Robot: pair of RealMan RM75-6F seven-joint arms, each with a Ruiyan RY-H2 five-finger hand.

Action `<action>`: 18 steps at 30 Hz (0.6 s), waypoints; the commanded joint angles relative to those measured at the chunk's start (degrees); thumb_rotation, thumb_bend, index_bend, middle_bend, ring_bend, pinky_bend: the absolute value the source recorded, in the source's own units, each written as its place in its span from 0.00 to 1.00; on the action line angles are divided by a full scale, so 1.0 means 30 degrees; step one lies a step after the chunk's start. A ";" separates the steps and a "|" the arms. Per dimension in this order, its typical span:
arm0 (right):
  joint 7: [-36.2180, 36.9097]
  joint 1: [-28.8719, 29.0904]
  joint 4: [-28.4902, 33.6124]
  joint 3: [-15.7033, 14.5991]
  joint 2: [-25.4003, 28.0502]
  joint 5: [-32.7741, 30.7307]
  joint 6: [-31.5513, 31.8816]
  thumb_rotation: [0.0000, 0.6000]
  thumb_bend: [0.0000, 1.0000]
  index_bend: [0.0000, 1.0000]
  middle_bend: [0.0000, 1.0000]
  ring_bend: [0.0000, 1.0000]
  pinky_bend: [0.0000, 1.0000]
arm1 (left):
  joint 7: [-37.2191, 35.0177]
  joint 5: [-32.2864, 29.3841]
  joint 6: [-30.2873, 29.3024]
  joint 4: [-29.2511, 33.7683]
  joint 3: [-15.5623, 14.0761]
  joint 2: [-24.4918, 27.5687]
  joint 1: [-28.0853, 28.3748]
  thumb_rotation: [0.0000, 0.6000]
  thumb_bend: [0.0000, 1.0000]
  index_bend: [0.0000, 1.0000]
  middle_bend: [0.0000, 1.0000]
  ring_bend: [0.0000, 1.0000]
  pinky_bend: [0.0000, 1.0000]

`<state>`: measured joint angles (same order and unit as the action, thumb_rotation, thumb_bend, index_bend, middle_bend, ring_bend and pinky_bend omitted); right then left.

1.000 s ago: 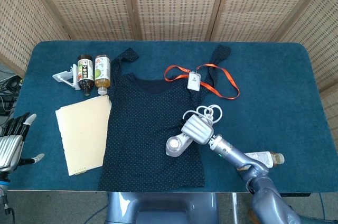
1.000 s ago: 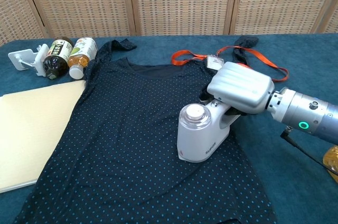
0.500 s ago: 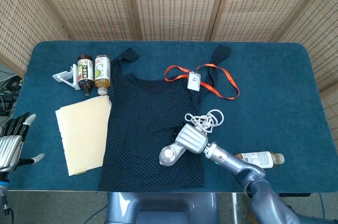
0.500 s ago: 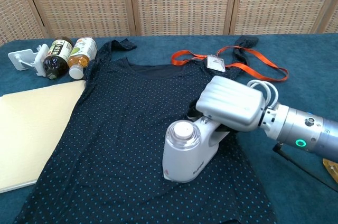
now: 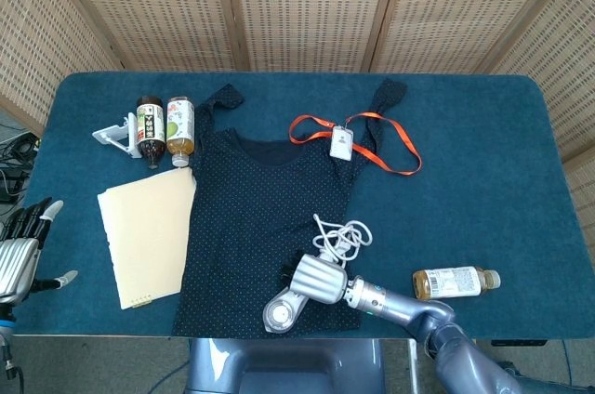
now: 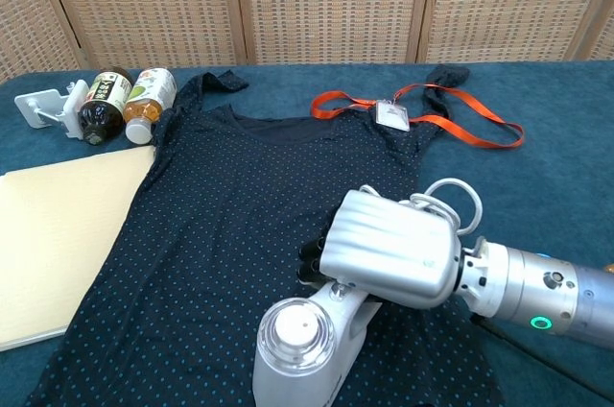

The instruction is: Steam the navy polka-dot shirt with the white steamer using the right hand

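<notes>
**Steamer drawn toward the near hem**

Since the earlier frames the right hand (image 6: 389, 253) has pulled the white steamer (image 6: 299, 347) from mid-shirt toward the near edge of the table; the coiled white cord (image 5: 340, 237) has trailed along with it. The hand grips the steamer's handle, fingers wrapped around it, with the steamer's round head facing up and resting on the navy polka-dot shirt (image 5: 256, 217) close to its near hem.

The shirt lies flat on the blue table (image 5: 483, 162), neckline at the far side. The left hand (image 5: 20, 250) hangs off the table's left edge — fingers apart, holding nothing.

Other items:
- Orange lanyard (image 5: 395, 148) with its badge (image 5: 342, 143) — at the shirt's far right shoulder.
- Two bottles (image 5: 164, 124) and a white clip (image 5: 113, 137) — far left.
- Cream folder (image 5: 144, 231) — touching the shirt's left edge.
- A further bottle (image 5: 456, 281), on its side — near right.
</notes>
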<state>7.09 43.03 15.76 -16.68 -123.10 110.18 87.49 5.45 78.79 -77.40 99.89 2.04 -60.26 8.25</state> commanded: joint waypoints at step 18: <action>0.0007 -0.0451 -0.1656 0.1423 0.2074 -0.1699 -0.1604 1.00 1.00 0.86 0.70 0.80 1.00 | 0.0232 0.0479 -0.0297 0.0140 -0.0176 -0.0045 -0.0122 1.00 0.00 0.00 0.00 0.00 0.00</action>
<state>7.05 41.75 10.88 -12.52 -117.01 105.20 82.74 6.15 80.22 -78.29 100.32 1.52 -60.39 7.88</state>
